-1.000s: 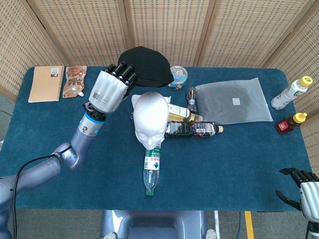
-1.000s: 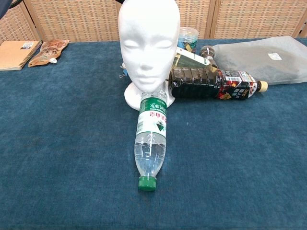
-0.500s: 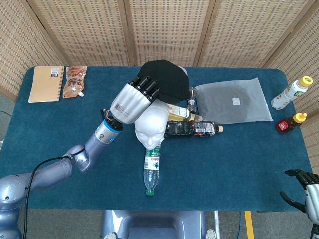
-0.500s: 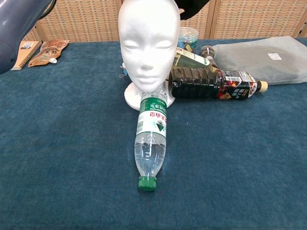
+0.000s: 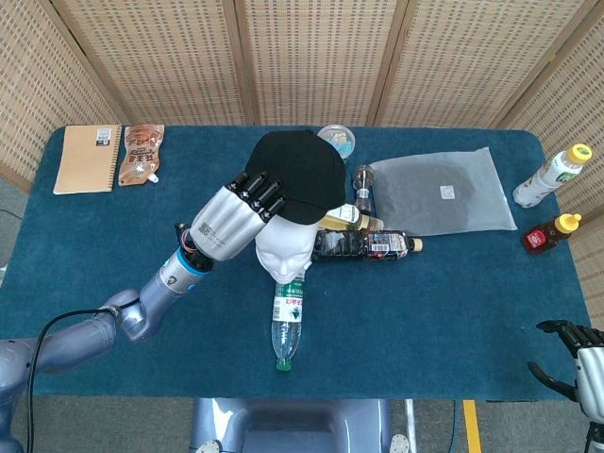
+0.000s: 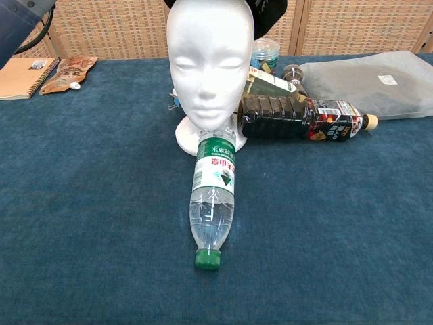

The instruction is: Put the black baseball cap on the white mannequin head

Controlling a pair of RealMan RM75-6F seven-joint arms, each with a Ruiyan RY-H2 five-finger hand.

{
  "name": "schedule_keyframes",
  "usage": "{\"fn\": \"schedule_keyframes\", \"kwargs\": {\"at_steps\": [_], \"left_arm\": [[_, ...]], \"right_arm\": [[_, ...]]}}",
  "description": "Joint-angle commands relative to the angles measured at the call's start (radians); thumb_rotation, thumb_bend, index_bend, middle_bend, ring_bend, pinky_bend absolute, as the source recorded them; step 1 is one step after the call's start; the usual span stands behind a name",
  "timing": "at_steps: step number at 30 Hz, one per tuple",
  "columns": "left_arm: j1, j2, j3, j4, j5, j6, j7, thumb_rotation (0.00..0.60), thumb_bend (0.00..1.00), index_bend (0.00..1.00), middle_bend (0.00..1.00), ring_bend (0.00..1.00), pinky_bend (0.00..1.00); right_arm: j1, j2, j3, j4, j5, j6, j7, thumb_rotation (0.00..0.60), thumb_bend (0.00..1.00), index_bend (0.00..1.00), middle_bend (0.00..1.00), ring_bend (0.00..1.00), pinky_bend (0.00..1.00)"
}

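Note:
The black baseball cap sits over the top of the white mannequin head, covering its crown in the head view. My left hand holds the cap's left edge, fingers curled over the rim. In the chest view the mannequin head faces the camera, with a piece of the cap showing behind its top right. My right hand hangs past the table's near right corner, fingers apart and holding nothing.
A clear water bottle lies in front of the mannequin. A dark bottle and a yellow-liquid bottle lie to its right. A grey bag, a small jar, a notebook, a snack pouch and two bottles stand around.
My left hand has carried the cap from the table's back forward and down onto the mannequin head. The right hand has barely moved.

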Motion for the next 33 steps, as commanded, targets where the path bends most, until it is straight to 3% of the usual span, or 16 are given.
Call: {"fn": "schedule_keyframes", "kwargs": {"at_steps": [1,13,33], "left_arm": [[0.011,0.0,0.008,-0.003,0.005,0.01,0.011,0.6,0.58,0.71,0.47,0.42,0.68],[0.054,-0.019,0.049,0.006,0.041,0.039,0.046,0.6,0.57,0.71,0.47,0.42,0.67],[0.095,0.015,0.108,-0.112,0.159,0.07,0.143,0.6,0.56,0.71,0.47,0.42,0.67]], "right_arm": [[0.001,-0.001,0.0,-0.001,0.001,-0.001,-0.001,0.6,0.16,0.37,0.42,0.44,0.42],[0.004,-0.001,0.001,-0.002,0.005,-0.01,-0.004,0.6,0.16,0.37,0.42,0.44,0.42],[0.004,-0.006,0.001,0.005,0.01,-0.015,0.006,0.6,0.16,0.37,0.42,0.44,0.42]]}}
